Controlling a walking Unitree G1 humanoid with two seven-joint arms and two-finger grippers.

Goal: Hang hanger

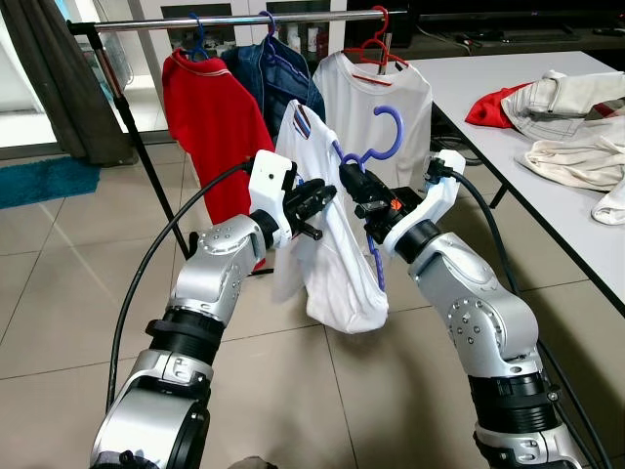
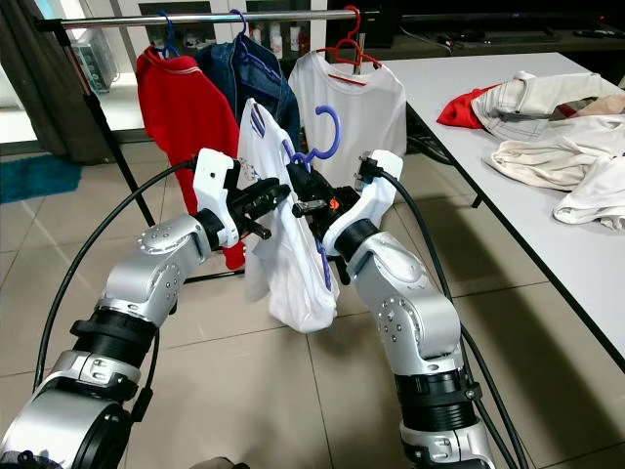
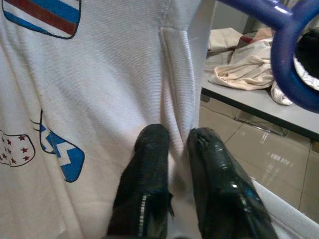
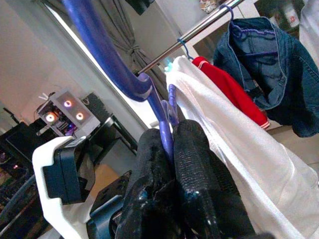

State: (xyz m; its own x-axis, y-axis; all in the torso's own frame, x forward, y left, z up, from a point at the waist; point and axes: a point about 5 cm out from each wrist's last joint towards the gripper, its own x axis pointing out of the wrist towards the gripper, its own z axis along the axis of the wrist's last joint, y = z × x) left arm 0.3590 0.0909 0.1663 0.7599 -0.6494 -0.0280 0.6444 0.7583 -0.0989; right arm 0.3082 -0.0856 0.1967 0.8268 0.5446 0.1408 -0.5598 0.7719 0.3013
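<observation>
Hanging between the two raised arms, a white T-shirt with small blue and red printed patches (image 1: 327,254) droops from a blue plastic hanger (image 1: 376,147), its hook curling up free in the air, below and in front of the rail and not yet on it. The right gripper (image 1: 359,191) has its two black fingers pressed together on the hanger's thin stem just under the hook (the right wrist view shows the blue strip squeezed between the pads (image 4: 192,164)). The left gripper (image 1: 314,200) meets the shirt from the other side; its fingers (image 3: 149,164) lie close together against the white cloth, pinching a fold of it beside a seam.

Behind them a horizontal silver metal clothes rail (image 1: 244,20) on a black stand carries three garments side by side: a red T-shirt (image 1: 210,117) on a blue hanger, a dark blue denim jacket (image 1: 278,73) on a purple hanger, and a plain white T-shirt (image 1: 376,98) on a red hanger. The held shirt hangs in front of the jacket and the plain white T-shirt, apart from them.

To the robot's right stands a white table (image 1: 547,195) with a heap of cream and white clothes (image 1: 576,127) and a red garment (image 1: 488,106) tucked under its left side. The floor is beige tile (image 1: 78,283), with a blue rug (image 1: 44,181) at the far left.
</observation>
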